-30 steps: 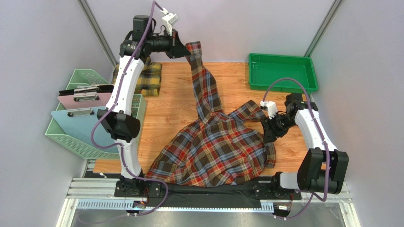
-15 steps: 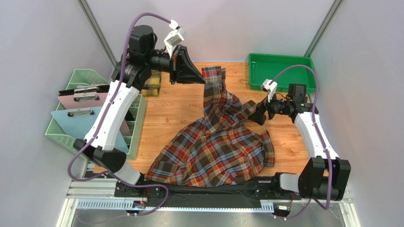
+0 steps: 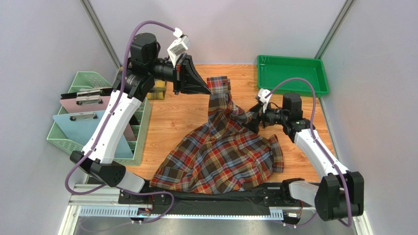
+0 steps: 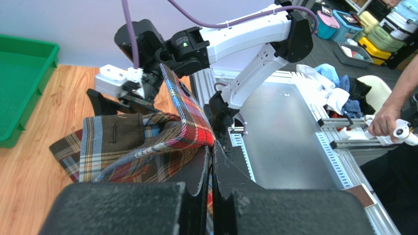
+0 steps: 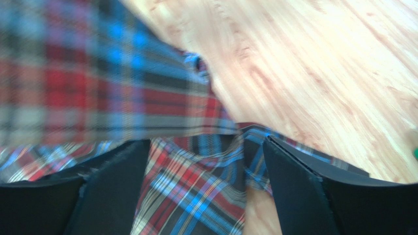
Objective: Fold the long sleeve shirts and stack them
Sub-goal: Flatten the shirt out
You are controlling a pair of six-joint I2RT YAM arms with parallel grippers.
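Flannel sleeve, near the cuff, was clenched tight in the left gripper (image 4: 211, 154). It held that part of the red, brown and navy shirt (image 3: 221, 156) up over the far middle of the bench (image 3: 176, 117). Versus half a second before, this gripper had come nearer, and the cuff came with it. The right gripper (image 3: 252, 120) had slid left toward the bench middle. Its fingers (image 5: 113, 186) stood wide apart, released, with plaid between and under them and nothing pinched. The shirt body had not moved. It lay spread against the middle of the near edge, hem just over it, with the second sleeve bunched up toward the right gripper.

Around:
- The yellow and dark check shirt (image 3: 159, 91) lay folded at the far left corner. It was mostly hidden behind the left arm and well apart from the red one.
- A green tray (image 3: 289, 73) sat at the far right corner.
- A pale green basket (image 3: 88, 79) stood at the left edge. It held a black clipboard (image 3: 73, 94), a pink clipboard (image 3: 88, 104) and a blue clipboard (image 3: 73, 127).

The left wrist view showed a person's hand (image 4: 385, 122) beyond the near edge, on a white handle (image 4: 401, 131). The raised sleeve blocked part of the right arm from that camera. A small green mark on that arm's joint was too small to read.
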